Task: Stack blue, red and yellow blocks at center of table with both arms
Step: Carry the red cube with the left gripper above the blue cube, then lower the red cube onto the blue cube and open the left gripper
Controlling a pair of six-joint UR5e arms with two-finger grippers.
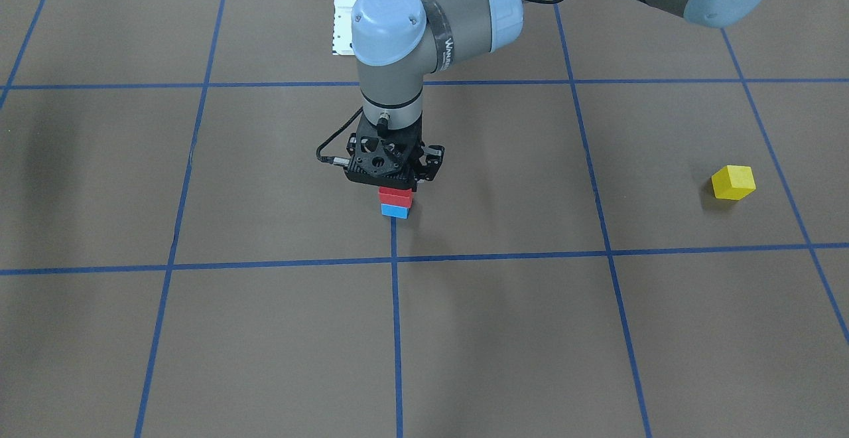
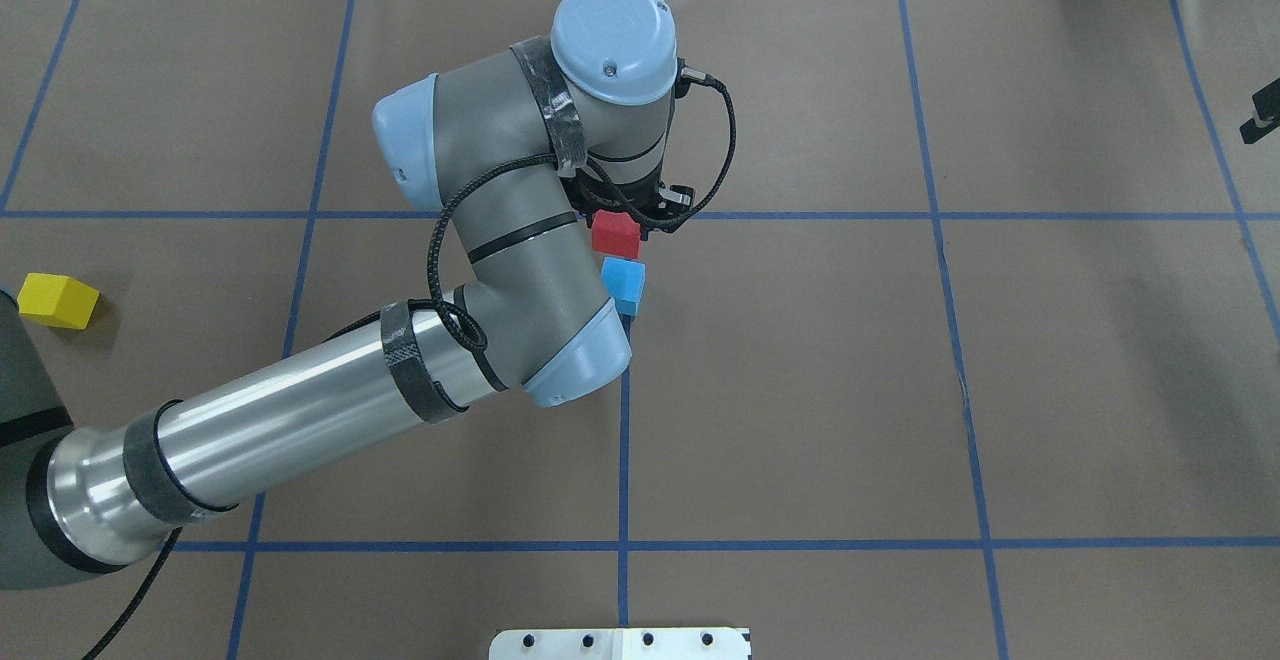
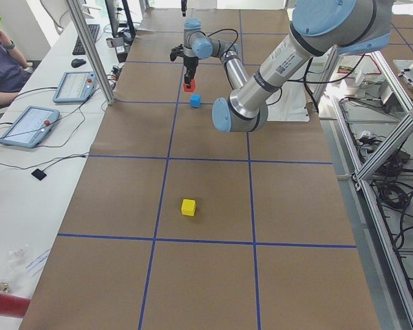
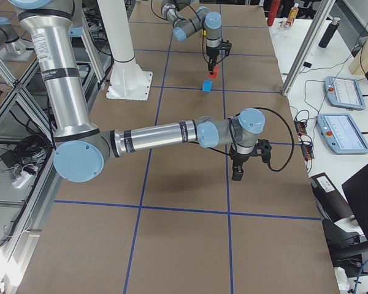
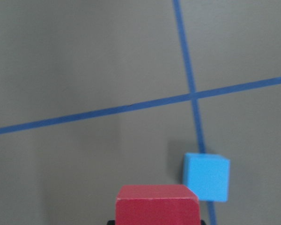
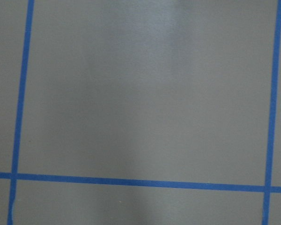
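The red block (image 5: 157, 205) sits closest to the lens at the bottom edge of the left wrist view. The left claw (image 1: 396, 184) is clamped on it and holds it in the air, clear of the table (image 1: 265, 345). The blue block (image 1: 394, 211) rests on the table beneath it, lying on one of the blue tape lines (image 1: 396, 332) near the crossing at the middle of the grid. In the front-facing view the red block seems to touch the blue one. Both side views show a gap between them, so the two are apart, with the red one roughly above the blue. The left arm bends in over the table, its wrist pointing straight down above the pair.

The yellow block (image 1: 733, 182) stands alone on the table, well apart from the other two, out toward the robot's left end.

The right claw (image 4: 237, 173) hangs over bare table near the robot's right end, far from all three blocks. Both side views show it, but I cannot tell how its jaws stand. Its wrist camera sees only brown surface and tape.
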